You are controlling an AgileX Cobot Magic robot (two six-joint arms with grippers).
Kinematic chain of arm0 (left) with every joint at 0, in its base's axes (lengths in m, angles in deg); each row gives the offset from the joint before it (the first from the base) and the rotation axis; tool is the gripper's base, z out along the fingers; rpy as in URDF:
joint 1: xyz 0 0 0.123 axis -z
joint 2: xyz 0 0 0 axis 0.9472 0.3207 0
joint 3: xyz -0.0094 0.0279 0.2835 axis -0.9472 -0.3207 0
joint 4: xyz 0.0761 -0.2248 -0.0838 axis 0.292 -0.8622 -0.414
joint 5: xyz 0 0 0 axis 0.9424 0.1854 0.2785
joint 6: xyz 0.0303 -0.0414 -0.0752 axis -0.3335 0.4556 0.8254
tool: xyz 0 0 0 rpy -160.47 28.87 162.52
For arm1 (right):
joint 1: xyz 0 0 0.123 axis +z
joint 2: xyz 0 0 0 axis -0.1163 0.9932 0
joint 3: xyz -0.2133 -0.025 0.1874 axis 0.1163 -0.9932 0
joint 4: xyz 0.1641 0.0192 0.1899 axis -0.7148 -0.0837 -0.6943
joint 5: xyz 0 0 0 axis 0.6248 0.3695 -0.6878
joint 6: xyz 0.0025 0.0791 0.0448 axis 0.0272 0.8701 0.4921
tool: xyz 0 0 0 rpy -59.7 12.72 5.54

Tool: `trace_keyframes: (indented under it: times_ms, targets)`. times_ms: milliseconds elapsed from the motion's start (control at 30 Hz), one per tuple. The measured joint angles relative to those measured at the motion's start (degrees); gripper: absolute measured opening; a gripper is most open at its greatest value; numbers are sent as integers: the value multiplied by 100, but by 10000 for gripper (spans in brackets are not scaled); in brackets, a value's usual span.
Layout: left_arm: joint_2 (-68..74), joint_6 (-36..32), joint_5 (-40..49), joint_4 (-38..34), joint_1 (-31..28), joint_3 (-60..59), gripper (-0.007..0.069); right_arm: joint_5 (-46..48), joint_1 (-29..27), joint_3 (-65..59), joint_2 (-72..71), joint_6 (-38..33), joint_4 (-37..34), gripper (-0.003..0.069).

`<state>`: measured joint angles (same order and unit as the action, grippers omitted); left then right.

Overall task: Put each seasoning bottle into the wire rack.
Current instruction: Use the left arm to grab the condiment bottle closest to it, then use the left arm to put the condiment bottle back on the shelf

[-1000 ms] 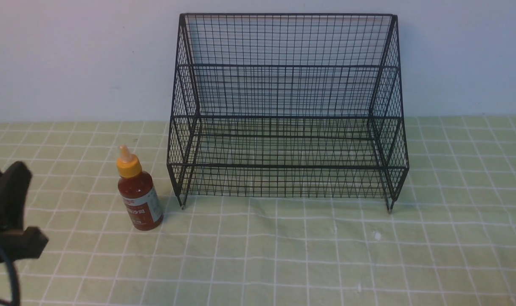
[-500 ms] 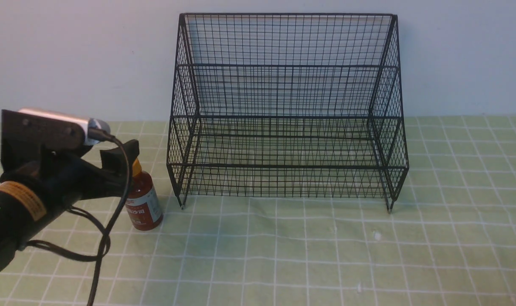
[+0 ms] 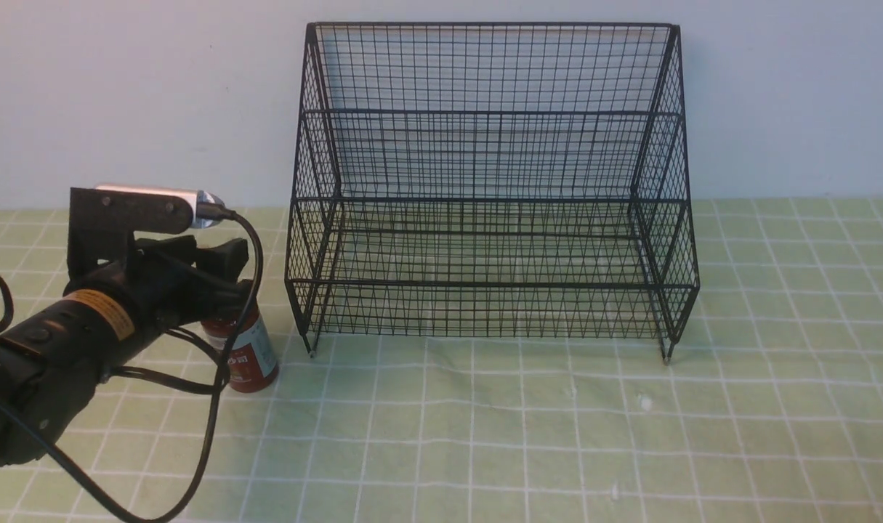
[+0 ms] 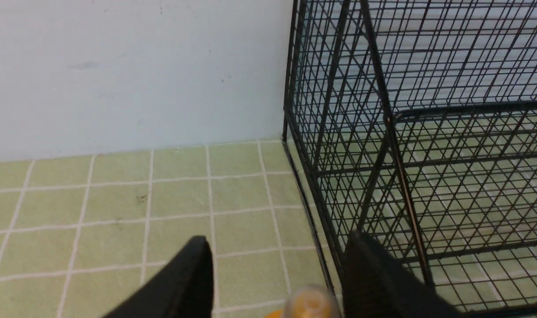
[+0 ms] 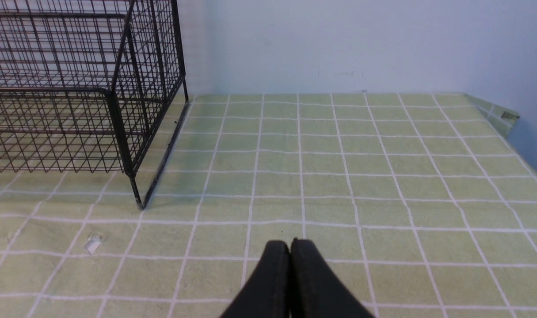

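Observation:
The seasoning bottle point(image 3: 250, 356) stands upright on the cloth just left of the wire rack's front left foot. Only its dark red body and white and red label show in the front view. My left gripper point(image 3: 223, 280) is open and covers the bottle's top. In the left wrist view the bottle's pale nozzle and orange cap point(image 4: 311, 305) sit between the spread jaws of the left gripper point(image 4: 279, 240), closer to the finger on the rack side. The black wire rack point(image 3: 488, 196) is empty and also shows in the left wrist view point(image 4: 427, 132). My right gripper point(image 5: 290, 242) is shut and empty above bare cloth.
A green checked cloth point(image 3: 557, 436) covers the table, with a pale wall right behind the rack. The rack's right end point(image 5: 65, 88) shows in the right wrist view. The table's far right edge point(image 5: 493, 110) shows there too. A small white scrap point(image 5: 93, 243) lies near the rack's foot.
My left arm has come in from the left edge toward the rack. Its open gripper now stands over the bottle's cap. The bottle and the rack have not moved.

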<state>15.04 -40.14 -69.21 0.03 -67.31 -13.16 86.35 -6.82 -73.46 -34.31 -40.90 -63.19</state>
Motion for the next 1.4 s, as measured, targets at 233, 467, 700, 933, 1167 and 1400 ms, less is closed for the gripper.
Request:
trace_keyframes:
  times_ms: [233, 467, 700, 933, 1167, 1400]
  targets:
    - [-61, 347, 131, 571, 0, 21, 252, 0, 0, 0, 0, 0, 0, -17]
    - [-1210, 454, 937, 844, 0, 143, 252, 0, 0, 0, 0, 0, 0, -17]
    - [-2110, 821, 1510, 1404, 198, 889, 252, 0, 0, 0, 0, 0, 0, -17]
    - [-1770, 1387, 1534, 1876, 935, 1799, 252, 0, 0, 0, 0, 0, 0, -17]
    - [-791, 1432, 1480, 1927, 1249, 2305, 252, 0, 0, 0, 0, 0, 0, -17]
    - [55, 1460, 1234, 1940, 1279, 2370, 252, 0, 0, 0, 0, 0, 0, -17]
